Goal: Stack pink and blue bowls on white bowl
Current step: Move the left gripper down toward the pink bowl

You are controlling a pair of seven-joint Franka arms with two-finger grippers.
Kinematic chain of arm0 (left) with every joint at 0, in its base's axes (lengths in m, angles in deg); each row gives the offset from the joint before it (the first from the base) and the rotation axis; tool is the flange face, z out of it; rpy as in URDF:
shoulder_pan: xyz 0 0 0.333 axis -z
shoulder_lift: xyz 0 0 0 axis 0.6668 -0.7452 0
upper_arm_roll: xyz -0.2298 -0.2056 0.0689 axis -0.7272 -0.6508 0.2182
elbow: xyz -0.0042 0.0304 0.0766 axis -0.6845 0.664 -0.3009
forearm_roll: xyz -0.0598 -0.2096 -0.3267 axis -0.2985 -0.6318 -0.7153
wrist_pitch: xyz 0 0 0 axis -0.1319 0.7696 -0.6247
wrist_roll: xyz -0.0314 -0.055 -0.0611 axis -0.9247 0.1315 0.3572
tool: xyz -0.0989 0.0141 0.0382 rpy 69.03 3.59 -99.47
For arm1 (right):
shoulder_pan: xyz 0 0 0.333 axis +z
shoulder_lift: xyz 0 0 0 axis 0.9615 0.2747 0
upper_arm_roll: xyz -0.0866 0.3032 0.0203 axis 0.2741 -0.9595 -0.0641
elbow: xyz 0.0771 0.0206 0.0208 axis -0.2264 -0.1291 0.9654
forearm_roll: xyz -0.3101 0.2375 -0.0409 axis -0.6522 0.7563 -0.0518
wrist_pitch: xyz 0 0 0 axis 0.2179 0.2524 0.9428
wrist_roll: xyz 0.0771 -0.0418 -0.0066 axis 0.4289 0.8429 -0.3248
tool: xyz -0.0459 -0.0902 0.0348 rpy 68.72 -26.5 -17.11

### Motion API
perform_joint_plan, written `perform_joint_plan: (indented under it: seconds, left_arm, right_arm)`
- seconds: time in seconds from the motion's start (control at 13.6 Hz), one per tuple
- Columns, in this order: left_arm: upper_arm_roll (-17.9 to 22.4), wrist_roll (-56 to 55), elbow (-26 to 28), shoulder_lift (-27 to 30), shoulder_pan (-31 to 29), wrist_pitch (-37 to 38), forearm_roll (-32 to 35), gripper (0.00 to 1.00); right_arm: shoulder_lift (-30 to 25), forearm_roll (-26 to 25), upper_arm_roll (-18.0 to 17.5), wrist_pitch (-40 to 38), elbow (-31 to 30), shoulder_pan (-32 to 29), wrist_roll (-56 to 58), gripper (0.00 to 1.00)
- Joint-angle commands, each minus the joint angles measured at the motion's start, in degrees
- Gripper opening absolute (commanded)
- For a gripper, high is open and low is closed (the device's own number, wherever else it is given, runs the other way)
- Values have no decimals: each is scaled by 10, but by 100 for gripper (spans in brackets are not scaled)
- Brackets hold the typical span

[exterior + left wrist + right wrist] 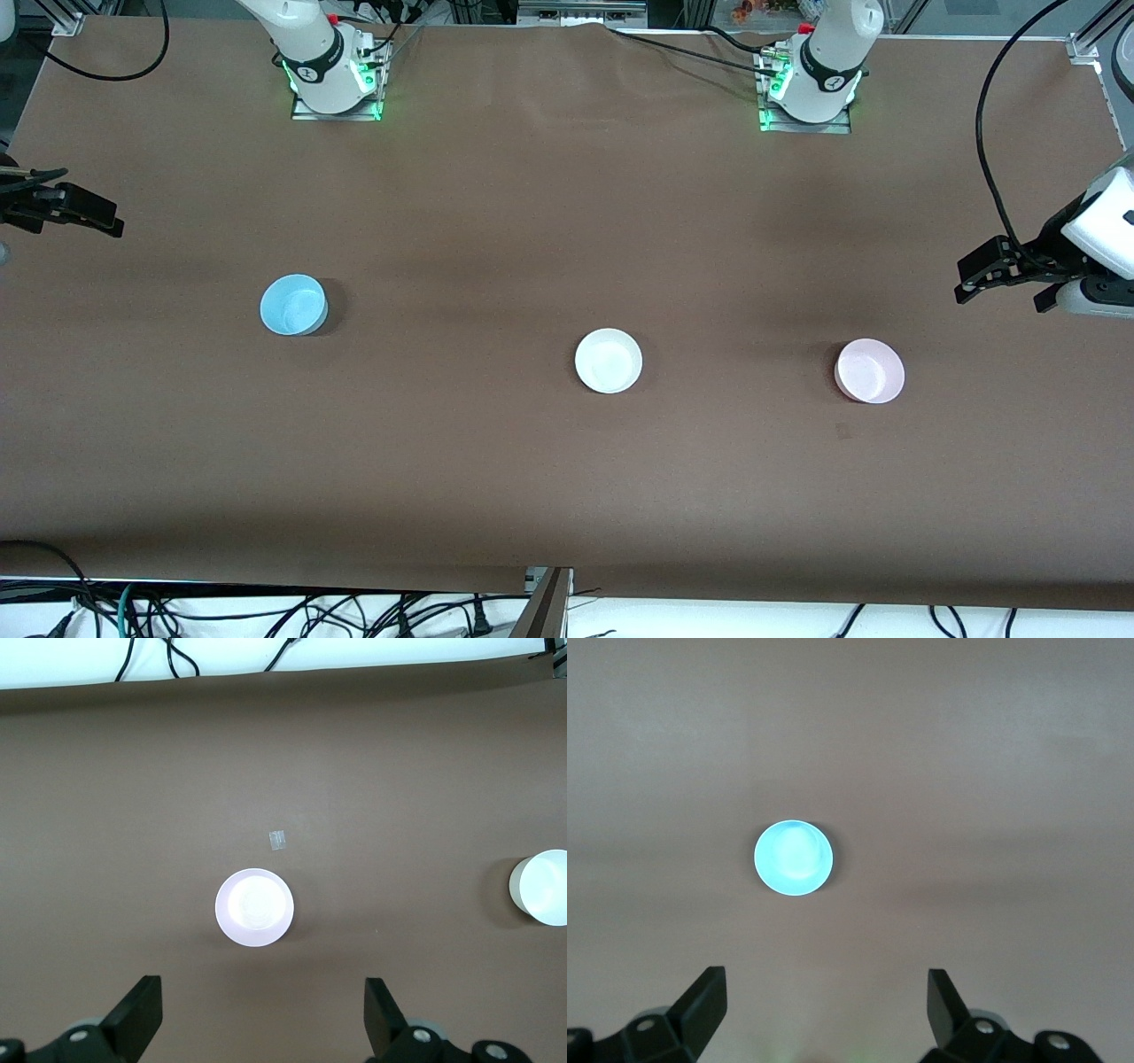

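The white bowl stands upright in the middle of the brown table. The pale pink bowl stands toward the left arm's end, and the light blue bowl toward the right arm's end. All three are apart and empty. My left gripper hangs open and empty over the left arm's end of the table; its wrist view shows the pink bowl just ahead of the open gripper and the white bowl at the edge. My right gripper hangs open and empty over the right arm's end; the blue bowl shows ahead of it.
A small clear scrap lies on the table beside the pink bowl, nearer to the front camera. The two arm bases stand along the table edge farthest from the front camera. Cables run below the nearest edge.
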Motion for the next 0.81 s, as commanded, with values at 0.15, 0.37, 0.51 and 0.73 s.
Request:
perform_joint_plan:
  seconds: [0.15, 0.37, 0.51, 0.73]
  left_arm:
    - [6, 53, -18, -7, -7, 12, -5, 100]
    - [6, 50, -16, -24, -7, 12, -6, 100]
    - [7, 51, -13, -47, -18, 4, -7, 100]
    - [7, 62, 9, -104, -37, -68, -6, 100]
  right_arm:
    - [-2, 7, -4, -1, 3, -6, 5, 100]
    - [-2, 7, -4, -1, 3, -6, 4, 100]
    - [-1, 7, -4, -1, 3, -6, 5, 100]
    - [-1, 7, -4, -1, 3, -6, 3, 100]
